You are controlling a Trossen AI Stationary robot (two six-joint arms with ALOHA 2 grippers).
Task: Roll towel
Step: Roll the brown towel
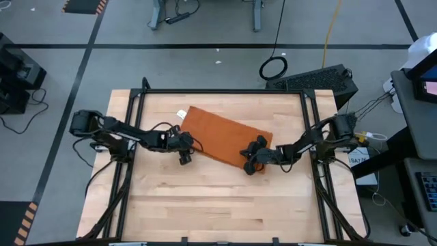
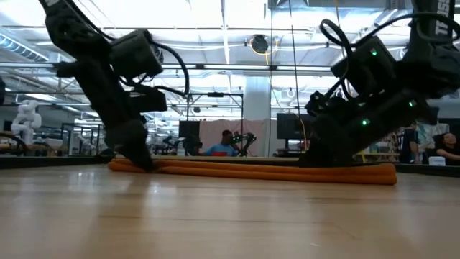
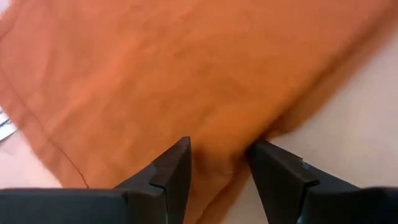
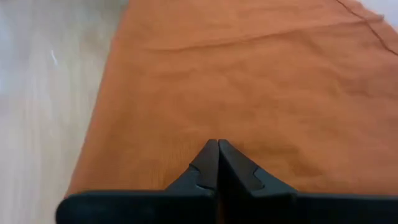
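The towel (image 1: pixel 225 134) is a burnt-orange cloth lying flat on the wooden table as a long slanted strip, with its white tag (image 1: pixel 181 114) at the far left corner. In the low view the towel (image 2: pixel 273 171) shows as a thin layered band. My left gripper (image 1: pixel 186 149) is open at the strip's near left corner, and the towel's edge (image 3: pixel 217 180) lies between its fingers. My right gripper (image 1: pixel 249 162) is shut and low over the strip's near right end. My left gripper slants down from the table's left with one finger (image 3: pixel 174 168) over the cloth and the other (image 3: pixel 277 171) at the towel's edge; whether they touch the cloth I cannot tell. My right gripper has its shut fingertips (image 4: pixel 217 149) on the towel's top side (image 4: pixel 217 127) near its right end, slanting down from the table's right. I cannot tell whether any cloth is caught between them. The towel lies flat on the table.
Black frame rails (image 1: pixel 133 130) run along the table's left and right sides. A dark case (image 1: pixel 317 80) stands beyond the far right corner. Bare wood (image 1: pixel 218 205) stretches from the towel to the near edge.
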